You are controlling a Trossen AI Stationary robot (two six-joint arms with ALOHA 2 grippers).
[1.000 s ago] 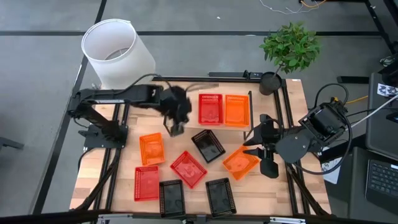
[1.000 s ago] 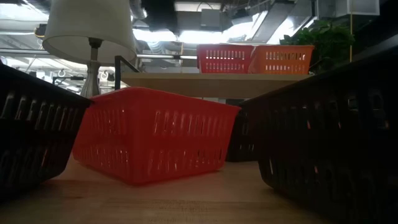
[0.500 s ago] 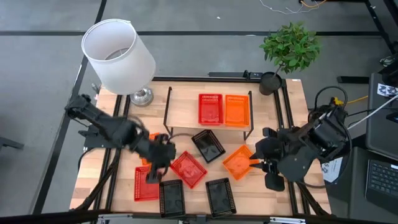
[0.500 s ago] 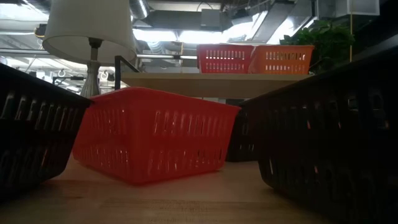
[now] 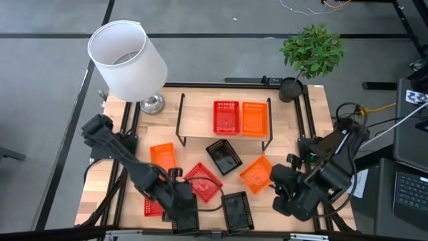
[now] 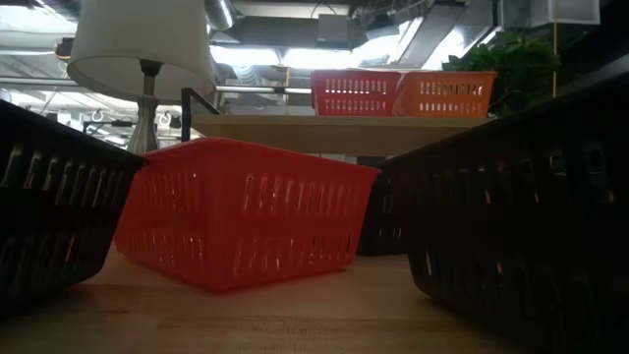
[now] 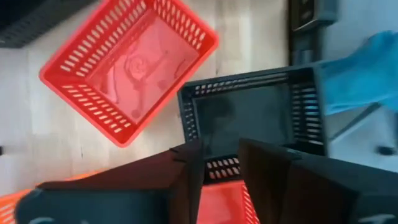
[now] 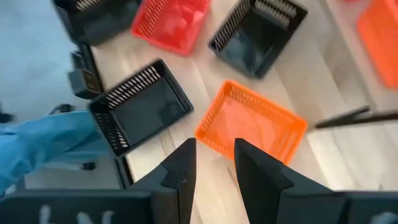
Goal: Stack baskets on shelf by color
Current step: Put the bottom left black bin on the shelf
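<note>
On the shelf stand one red basket and one orange basket, side by side. On the table lie two orange baskets, a red basket, a second red one partly under the left arm, and three black baskets. My left gripper is open above the near-left black basket, its fingers over one long wall. My right gripper is open, hovering near the right orange basket. No gripper shows in the low view.
A white lamp stands at the table's far left corner and a potted plant at the far right. In the low view, black baskets and a red basket fill the foreground. Bare wood shows between the baskets.
My left arm has swung from the shelf's left end toward the table's near edge and now hangs over the near-left black basket. My right gripper has drawn back toward the near edge, away from the shelf. No basket has moved.
</note>
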